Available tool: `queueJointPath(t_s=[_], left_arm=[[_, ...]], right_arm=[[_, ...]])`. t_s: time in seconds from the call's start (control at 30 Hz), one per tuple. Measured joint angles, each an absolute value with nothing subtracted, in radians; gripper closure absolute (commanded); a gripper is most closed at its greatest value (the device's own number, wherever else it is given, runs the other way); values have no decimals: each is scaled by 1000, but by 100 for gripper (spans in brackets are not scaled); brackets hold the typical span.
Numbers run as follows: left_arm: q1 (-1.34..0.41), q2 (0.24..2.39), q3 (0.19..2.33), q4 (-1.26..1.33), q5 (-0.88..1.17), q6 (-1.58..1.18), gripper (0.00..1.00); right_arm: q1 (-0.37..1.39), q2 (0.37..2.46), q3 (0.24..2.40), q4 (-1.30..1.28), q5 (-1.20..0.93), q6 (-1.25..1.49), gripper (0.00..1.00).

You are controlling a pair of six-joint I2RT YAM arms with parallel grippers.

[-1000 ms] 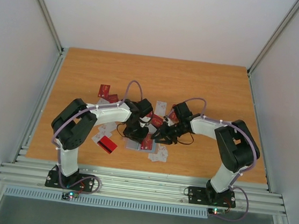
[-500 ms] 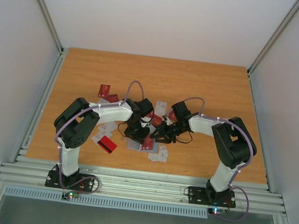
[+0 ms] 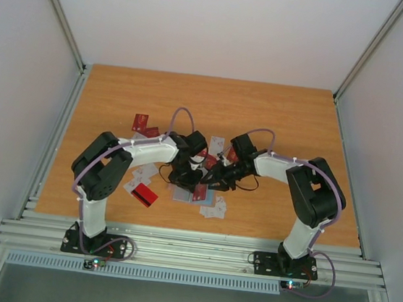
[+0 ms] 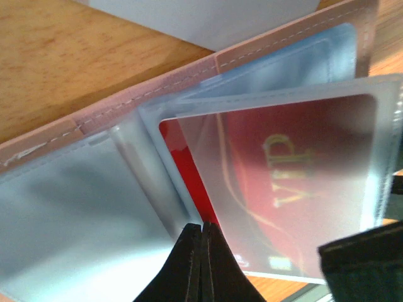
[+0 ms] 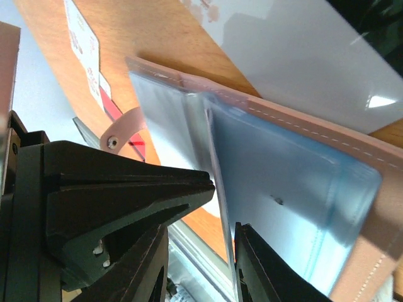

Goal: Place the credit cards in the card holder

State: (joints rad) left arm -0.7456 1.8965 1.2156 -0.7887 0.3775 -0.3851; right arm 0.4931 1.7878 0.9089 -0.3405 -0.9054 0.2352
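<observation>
Left wrist, tan card holder (image 4: 94,189) open, red card (image 4: 283,189) sleeved

Wooden table (image 3: 292,118): credit cards (image 3: 141,122) scattered mid-table; card holder (image 4: 63,207) open among them.

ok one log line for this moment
left pincer shut at card holder sleeve | right pincer open astride a sleeve | red card partly in pocket | loose cards on table

Bright even light, soft shadows, blurry wrist close-ups, slight glare
</observation>
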Motion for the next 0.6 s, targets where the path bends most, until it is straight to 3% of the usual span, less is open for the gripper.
queueJointPath(t_s=[0.23, 0.6], left_arm=[[-720, 1827, 1213, -796, 374, -403, 100], [-635, 1547, 1060, -821, 324, -449, 99]], right_arm=[[523, 1788, 939, -349, -910, 241, 70], [588, 1824, 1032, -374, -910, 255, 70]])
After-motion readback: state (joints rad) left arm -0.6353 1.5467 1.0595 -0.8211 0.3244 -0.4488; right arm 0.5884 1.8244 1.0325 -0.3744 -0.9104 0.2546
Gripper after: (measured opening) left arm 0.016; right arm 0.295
